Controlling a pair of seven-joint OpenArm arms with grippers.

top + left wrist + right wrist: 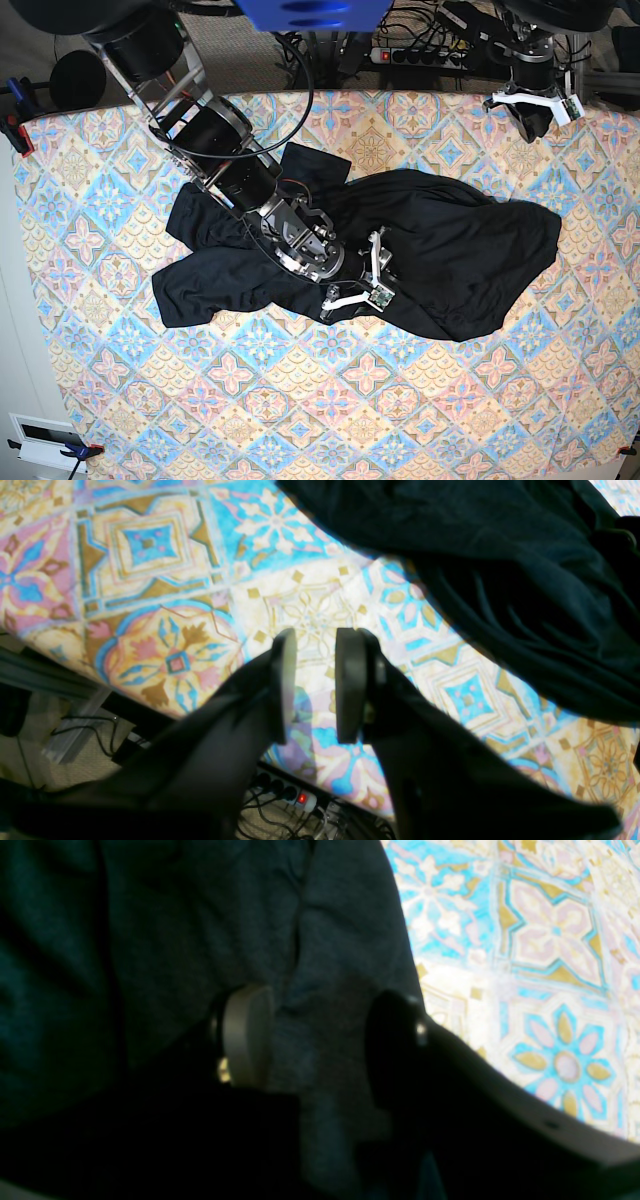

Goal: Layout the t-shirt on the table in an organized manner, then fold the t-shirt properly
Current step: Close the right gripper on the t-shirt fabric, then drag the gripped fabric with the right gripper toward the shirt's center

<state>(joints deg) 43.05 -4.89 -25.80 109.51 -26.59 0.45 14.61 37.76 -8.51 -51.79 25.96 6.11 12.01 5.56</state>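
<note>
the black t-shirt (400, 250) lies crumpled across the middle of the patterned tabletop (250, 400). the right gripper (320, 1040) is spread over a raised fold of it, not clamped. the left gripper (314, 685) hangs over the tabletop's edge, parted and empty.

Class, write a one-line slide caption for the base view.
Right gripper open over the crumpled black t-shirt on the patterned table.

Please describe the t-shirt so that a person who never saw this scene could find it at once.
Look at the wide table covered in pastel diamond tiles. Near its middle lies the t-shirt, spread out but crumpled, with the right gripper over it. It is the only plain black cloth there, dark against the bright pattern.
</note>
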